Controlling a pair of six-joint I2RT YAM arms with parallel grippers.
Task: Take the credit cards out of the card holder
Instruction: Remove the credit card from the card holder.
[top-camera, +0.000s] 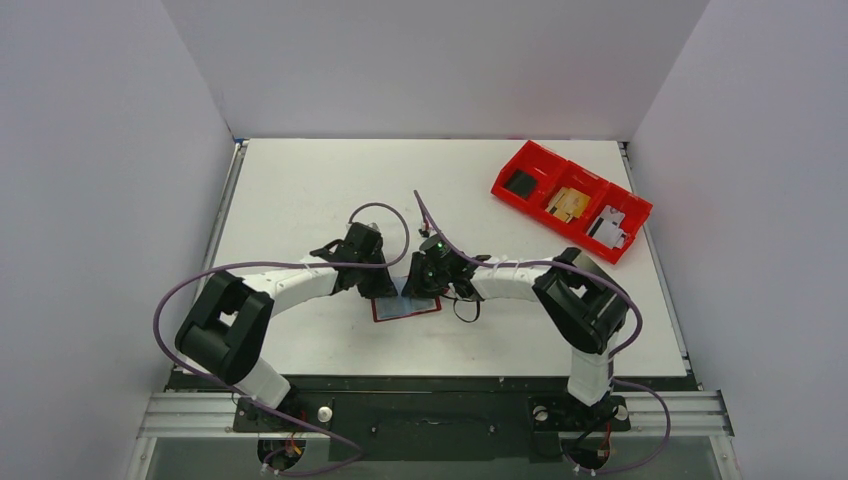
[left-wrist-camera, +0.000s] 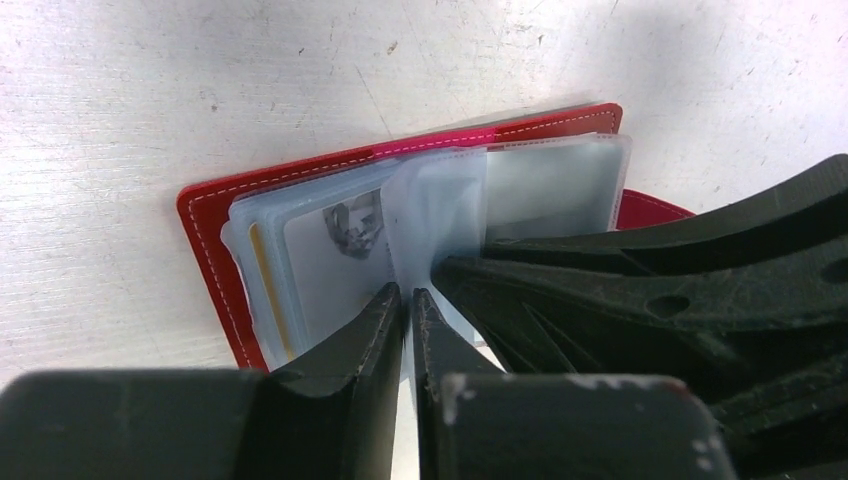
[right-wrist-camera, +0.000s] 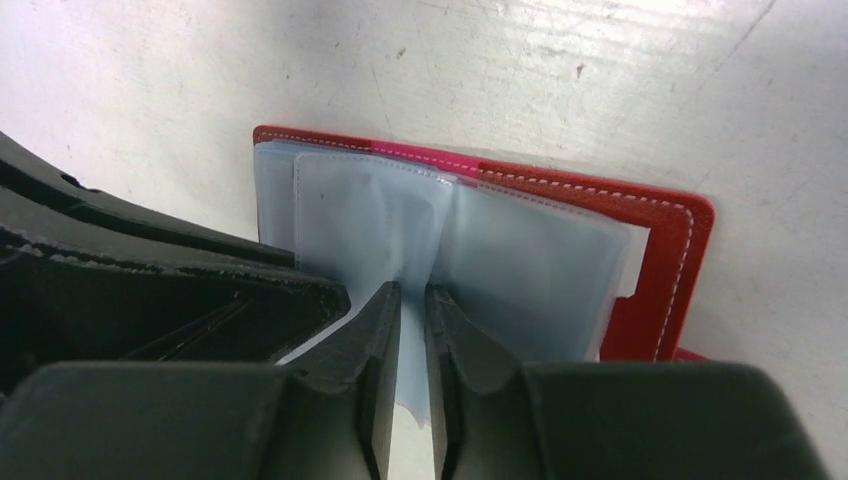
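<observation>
The dark red card holder (top-camera: 405, 308) (left-wrist-camera: 205, 235) (right-wrist-camera: 680, 260) lies open on the table between the two arms, its clear sleeves fanned up. A pale credit card (left-wrist-camera: 335, 255) with a printed face sits in a left-hand sleeve, and a yellowish card edge (left-wrist-camera: 262, 275) shows beside it. My left gripper (left-wrist-camera: 410, 292) (top-camera: 383, 290) is shut on one upright clear sleeve at the spine. My right gripper (right-wrist-camera: 412, 290) (top-camera: 422, 290) meets it from the other side, jaws slightly apart, with a pale blue sleeve leaf loose in the gap. Each wrist view shows the other gripper's fingers (left-wrist-camera: 650, 290) (right-wrist-camera: 150, 290) close by.
A bright red three-compartment bin (top-camera: 570, 200) holding small items stands at the back right of the white table (top-camera: 300, 190). Grey walls close in the left, right and back. The arms' cables loop over the table's middle.
</observation>
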